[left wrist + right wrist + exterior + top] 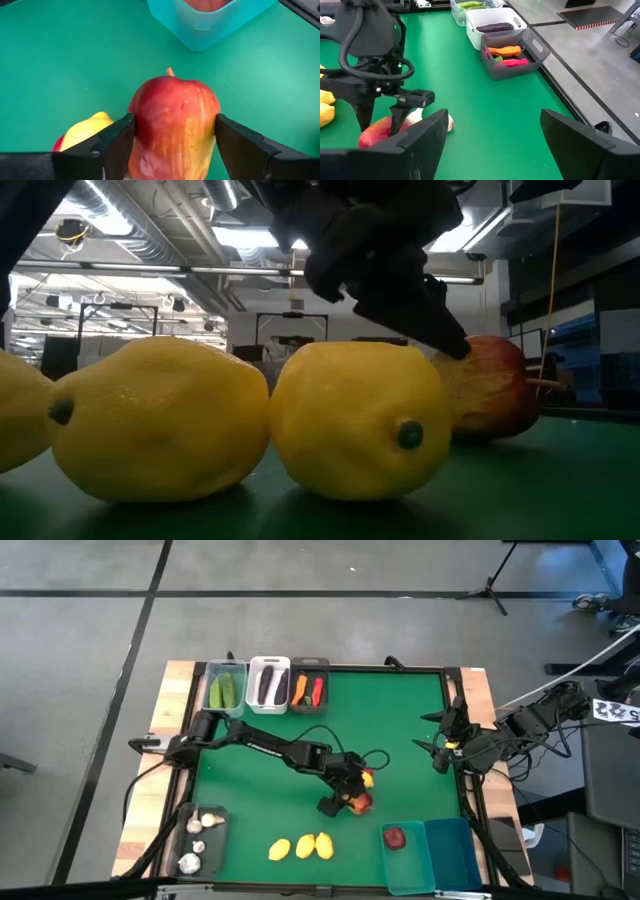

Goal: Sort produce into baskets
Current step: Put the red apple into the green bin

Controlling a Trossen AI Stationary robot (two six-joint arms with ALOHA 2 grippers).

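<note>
We see the left gripper point(352, 798) low over the green desk point(400, 720), near-centre, its fingers point(117, 145) on either side of a red-and-yellow apple point(175, 125), touching both its flanks; whether it is truly clamped we cannot tell. Another yellowish fruit point(85, 132) sits just beside the apple, half hidden by a finger. Just right of it at the near edge are a teal bin and, to its right, a blue bin; the left one holds a red fruit point(396, 837), and the wrist view cuts off that bin. Three lemons point(302, 847) lie close together left of the bins near the near edge; in the low view they block most of the desk. A dark bin with garlic point(197, 840) is at the near left corner. Along the far edge: clear bin with cucumbers point(225, 690), white bin with eggplants point(268, 685), grey bin with carrot and chili point(308, 690). The right gripper point(440, 745) waits at the right edge, fingers apart, empty. The desk's centre and far right are open. No readable writing.
</note>
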